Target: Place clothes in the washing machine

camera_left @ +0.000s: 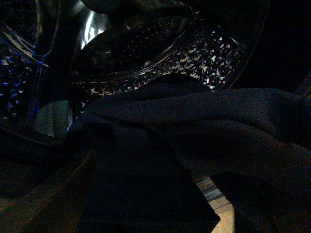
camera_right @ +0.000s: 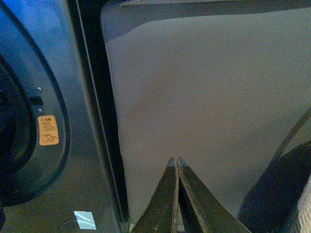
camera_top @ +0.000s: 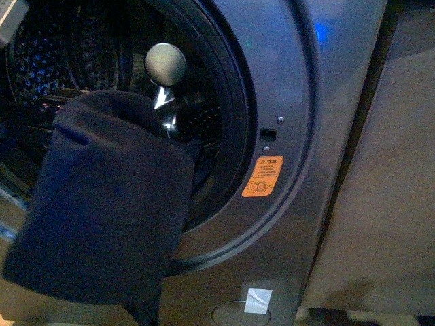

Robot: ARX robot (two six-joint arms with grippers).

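The right end effector (camera_right: pixel 175 161) shows two long, dark, tapering fingers (camera_right: pixel 163 204).

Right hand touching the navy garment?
Apart. Right wrist view shows the right hand shut and bare before the beige panel, no fabric by it; front view has the navy garment hanging at the washing machine.

1. Clothes (camera_top: pixel 102 204): dark navy, nearly black; soft, floppy, bunched in thick folds; across the lower left of the porthole (camera_top: pixel 234 102); hanging down past the lower rim, over the front; top edge level with the opening.
2. Washing machine (camera_top: pixel 306 102): grey metallic front-loader; round opening uncovered; perforated shiny steel drum (camera_top: pixel 41 47) inside; orange sticker (camera_top: pixel 262 176) just right of the rim; pale label (camera_top: pixel 257 300) low on the front.
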